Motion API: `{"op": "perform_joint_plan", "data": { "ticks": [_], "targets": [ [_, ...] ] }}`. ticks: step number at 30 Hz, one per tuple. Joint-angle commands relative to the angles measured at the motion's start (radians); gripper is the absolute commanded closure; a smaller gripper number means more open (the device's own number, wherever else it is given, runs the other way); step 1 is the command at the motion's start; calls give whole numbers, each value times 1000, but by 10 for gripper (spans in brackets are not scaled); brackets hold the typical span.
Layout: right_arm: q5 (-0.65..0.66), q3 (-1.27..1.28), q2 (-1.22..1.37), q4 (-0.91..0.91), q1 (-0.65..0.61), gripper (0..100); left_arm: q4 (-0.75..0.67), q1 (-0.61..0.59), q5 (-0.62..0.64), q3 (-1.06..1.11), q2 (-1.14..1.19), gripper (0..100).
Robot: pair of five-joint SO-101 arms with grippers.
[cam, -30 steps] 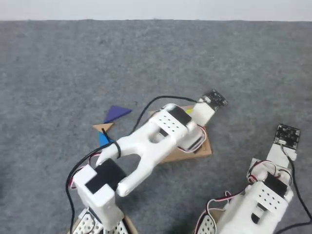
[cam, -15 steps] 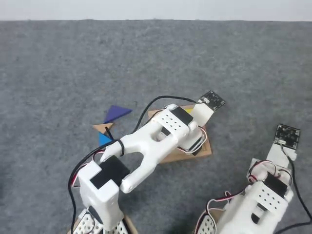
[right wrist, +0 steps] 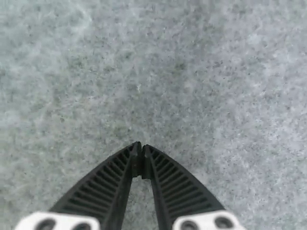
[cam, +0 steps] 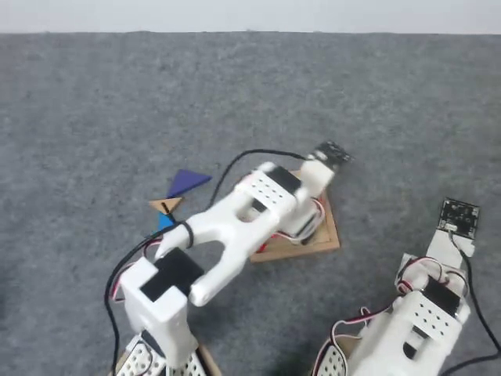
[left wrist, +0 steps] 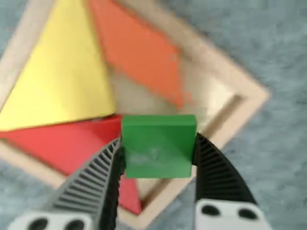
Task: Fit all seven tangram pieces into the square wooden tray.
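My left gripper point(left wrist: 158, 143) is shut on a green square piece point(left wrist: 158, 146), held just above the square wooden tray point(left wrist: 240, 103). Inside the tray lie a yellow triangle point(left wrist: 62, 81), an orange piece point(left wrist: 139, 52) and a red piece point(left wrist: 62, 143). In the high view the left arm point(cam: 258, 207) stretches over the tray point(cam: 317, 243) and covers most of it. Left of the tray on the carpet lie a dark blue triangle point(cam: 186, 182), a small tan triangle point(cam: 166, 205) and a light blue piece point(cam: 165, 222). My right gripper point(right wrist: 140, 160) is shut with nothing in it, above bare carpet at the lower right.
Grey carpet covers the whole table, with wide free room at the back and left. The right arm's body point(cam: 415, 321) sits folded at the lower right. A black cable point(cam: 250, 160) loops over the left arm.
The left arm has swung slightly left and back over the tray, carrying the green square. The right arm has not moved.
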Motion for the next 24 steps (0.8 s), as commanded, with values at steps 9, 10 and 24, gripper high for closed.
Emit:
{"op": "perform_joint_plan", "data": {
  "ticks": [9,10,24],
  "targets": [
    [6,-61,15,-18,-12,991,-12,-51,-51,59,-98,822],
    [6,-61,15,-18,-12,991,-12,-43,-51,58,-98,821],
    [6,-61,15,-16,-13,991,-61,-25,-15,59,-101,725]
  ]
}}
